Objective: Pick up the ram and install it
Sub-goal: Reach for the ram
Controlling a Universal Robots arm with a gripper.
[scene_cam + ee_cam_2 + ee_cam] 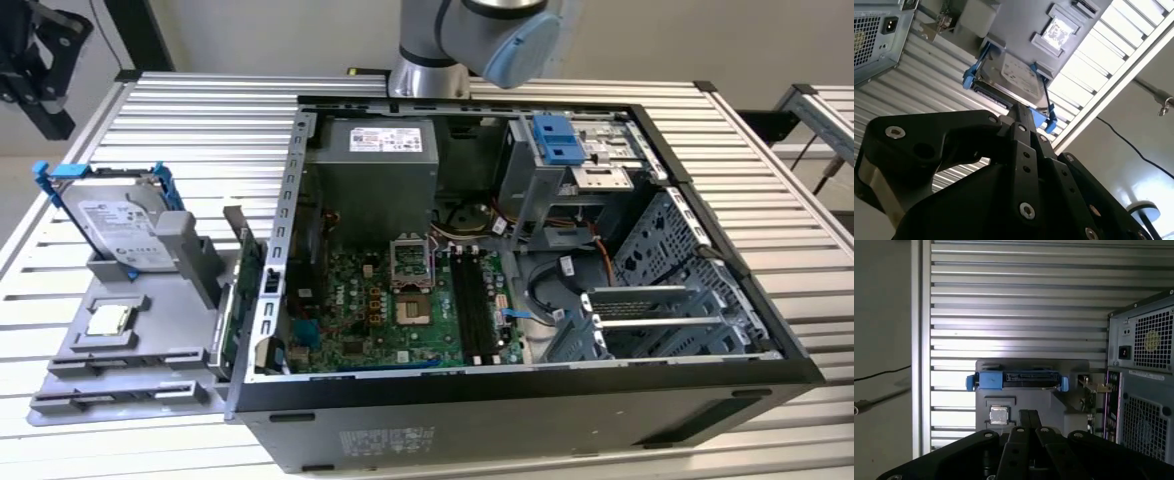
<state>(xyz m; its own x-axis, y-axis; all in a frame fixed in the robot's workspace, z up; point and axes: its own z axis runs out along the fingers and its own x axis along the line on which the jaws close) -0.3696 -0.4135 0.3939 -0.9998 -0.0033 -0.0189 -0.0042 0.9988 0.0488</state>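
On the exterior view's left you have one grey tray point(80, 385) lying on the slatted table point(200, 120). On it are one hard drive point(127, 230) in a blue frame, propped at a tilt, and one small square processor point(107, 320) lying flat in front of the drive. Next comes one expansion card, standing on its long edge at the tray's right side. It sits in the narrow gap between the tray and the outer wall of the one open computer case point(534, 420), so that wall crowds it on one side and the tray's grey uprights on the other. Inside the case you can count one power supply point(374, 160) and one motherboard point(387, 330). To their right lie long black slots point(470, 300), too close together to count surely. Further right are one blue latch point(558, 140) and a metal drive cage point(667, 310). The arm point(467, 40) rises at the far side of the case. In the first wrist view your gripper point(1029, 416) has its fingertips drawn together with nothing between them. It hangs well apart from the tray, pointing toward the hard drive and processor.
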